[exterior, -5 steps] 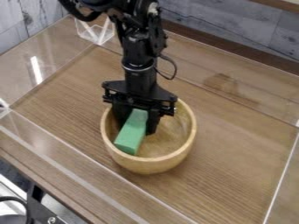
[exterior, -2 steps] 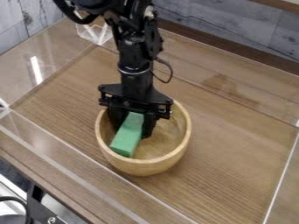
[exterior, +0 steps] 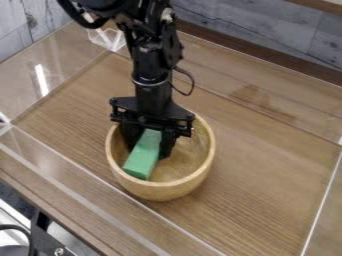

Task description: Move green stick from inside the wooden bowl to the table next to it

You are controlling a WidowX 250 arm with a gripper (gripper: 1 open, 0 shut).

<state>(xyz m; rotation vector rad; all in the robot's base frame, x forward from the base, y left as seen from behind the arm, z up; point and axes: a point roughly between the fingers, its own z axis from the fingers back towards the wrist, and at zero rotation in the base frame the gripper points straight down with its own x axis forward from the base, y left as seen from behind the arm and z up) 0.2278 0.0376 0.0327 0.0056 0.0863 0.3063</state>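
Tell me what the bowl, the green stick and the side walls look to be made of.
Wooden bowl: light tan wood, matte, faint grain, thick rim. Green stick: uniform bright green, no grain showing, so painted wood or plastic; cannot tell which. Side walls: clear acrylic-like sheet, see-through with glossy reflections. Table: brown wood-grain surface, possibly laminate.

This looks like a robotics lab bench rather than a home. A black robot arm (exterior: 150,50) stands on a brown wood-grain table (exterior: 267,150) fenced by low clear acrylic walls (exterior: 54,60), the sort of pen built for test runs. Behind it runs a backdrop of grey weathered planks (exterior: 267,25). Loose cables trail off the arm.
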